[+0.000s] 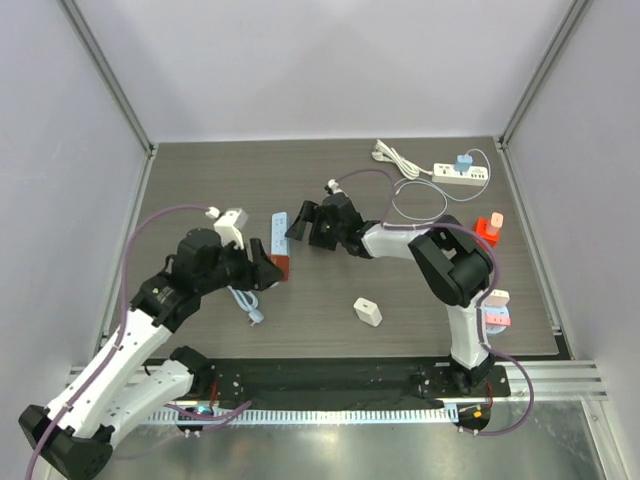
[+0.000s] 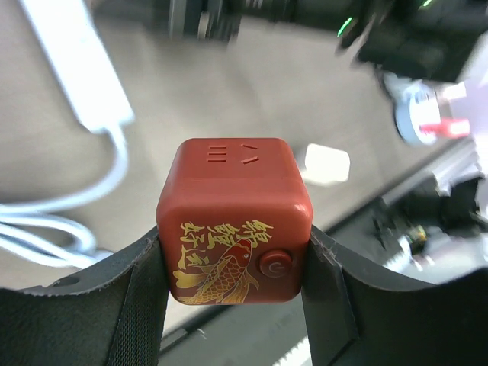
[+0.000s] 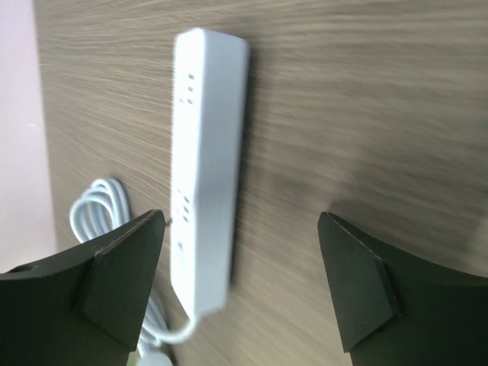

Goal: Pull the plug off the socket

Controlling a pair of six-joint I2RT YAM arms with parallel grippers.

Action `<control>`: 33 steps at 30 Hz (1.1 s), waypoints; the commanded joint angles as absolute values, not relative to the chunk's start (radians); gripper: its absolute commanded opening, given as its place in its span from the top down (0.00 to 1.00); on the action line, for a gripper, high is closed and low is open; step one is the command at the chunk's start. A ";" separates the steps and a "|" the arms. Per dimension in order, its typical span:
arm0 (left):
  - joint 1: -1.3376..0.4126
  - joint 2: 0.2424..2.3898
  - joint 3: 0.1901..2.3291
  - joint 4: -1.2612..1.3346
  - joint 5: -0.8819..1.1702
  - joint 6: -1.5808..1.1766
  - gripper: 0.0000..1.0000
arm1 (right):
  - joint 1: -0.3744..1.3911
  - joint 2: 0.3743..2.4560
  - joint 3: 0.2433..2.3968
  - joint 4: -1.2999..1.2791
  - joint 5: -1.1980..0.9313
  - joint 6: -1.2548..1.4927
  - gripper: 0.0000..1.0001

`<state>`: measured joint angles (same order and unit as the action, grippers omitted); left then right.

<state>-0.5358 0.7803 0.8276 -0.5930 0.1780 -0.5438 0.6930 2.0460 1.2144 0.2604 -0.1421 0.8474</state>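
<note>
The plug is a red cube (image 2: 235, 213) with a gold koi print and a round button. My left gripper (image 2: 233, 255) is shut on it, one pad on each side, and holds it apart from the socket. The socket is a white power strip (image 2: 76, 65) lying flat on the table, its cable curling away. From above, the cube (image 1: 283, 268) sits just in front of the strip (image 1: 279, 228). My right gripper (image 3: 242, 223) hovers open next to the strip (image 3: 206, 160), whose cable end lies beside the left finger (image 3: 126, 274). In the top view the right gripper (image 1: 303, 222) is at the strip's right side.
A second white power strip (image 1: 460, 174) with a blue plug (image 1: 463, 161) lies at the back right. An orange-red adapter (image 1: 489, 228) and pink and blue adapters (image 1: 497, 306) sit along the right edge. A white adapter (image 1: 367, 312) lies in the middle front.
</note>
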 commanded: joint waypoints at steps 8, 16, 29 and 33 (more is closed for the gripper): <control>-0.716 0.960 0.712 -0.312 0.328 -0.715 1.00 | 0.614 1.709 1.045 0.014 -0.017 0.721 0.10; -0.831 1.238 0.733 -0.126 0.321 -0.755 1.00 | 0.482 1.479 0.881 -0.123 0.017 0.739 0.09; -0.839 1.480 0.758 -0.026 0.342 -0.775 0.56 | 0.425 1.197 0.730 -0.350 0.100 0.719 0.06; -0.841 1.445 0.761 -0.064 0.308 -0.772 0.22 | 0.408 1.170 0.704 -0.359 0.106 0.712 0.06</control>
<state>-0.8360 1.4822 0.7197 -0.0933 0.3176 -0.7734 0.4229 1.2064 0.7185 -0.3298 0.0742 0.7345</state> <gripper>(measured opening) 0.724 0.938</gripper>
